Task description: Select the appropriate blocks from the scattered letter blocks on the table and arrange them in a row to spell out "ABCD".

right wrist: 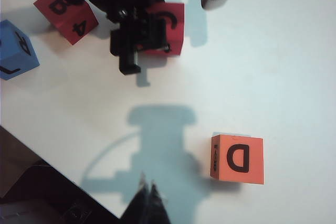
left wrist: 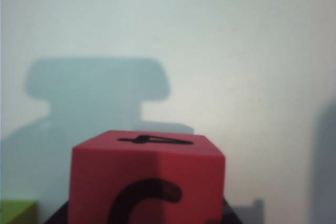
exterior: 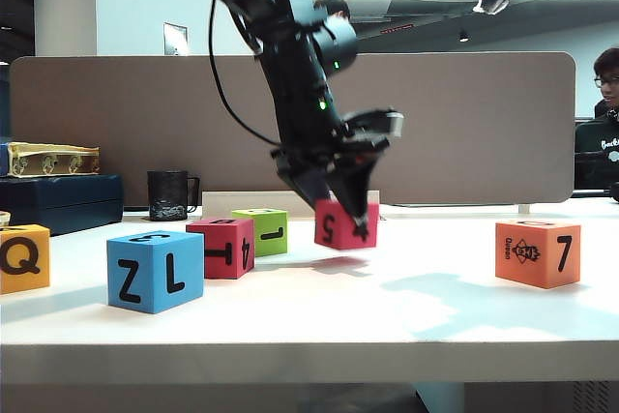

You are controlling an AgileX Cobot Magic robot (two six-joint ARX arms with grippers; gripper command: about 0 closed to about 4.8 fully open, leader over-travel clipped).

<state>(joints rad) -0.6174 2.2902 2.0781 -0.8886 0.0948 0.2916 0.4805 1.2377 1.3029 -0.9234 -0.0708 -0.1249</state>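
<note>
My left gripper [exterior: 346,202] is shut on the pink-red block [exterior: 338,226], which shows 5 and 4 and sits low over the table [exterior: 387,316]. In the left wrist view this block [left wrist: 147,182] fills the space between the dark fingers, with its C facing the camera. The red block [exterior: 224,247], lime-green block [exterior: 263,230], blue block [exterior: 155,270] and yellow-orange Q block [exterior: 23,257] stand to its left. An orange block [exterior: 538,252] stands at the right. My right gripper [right wrist: 148,192] hangs shut and empty high above the table, beside the orange D block [right wrist: 239,159].
A black mug [exterior: 169,194] and a dark box [exterior: 58,200] with a gold case [exterior: 48,159] on it stand at the back left. A beige partition [exterior: 464,123] runs behind the table. A person [exterior: 604,132] sits at the far right.
</note>
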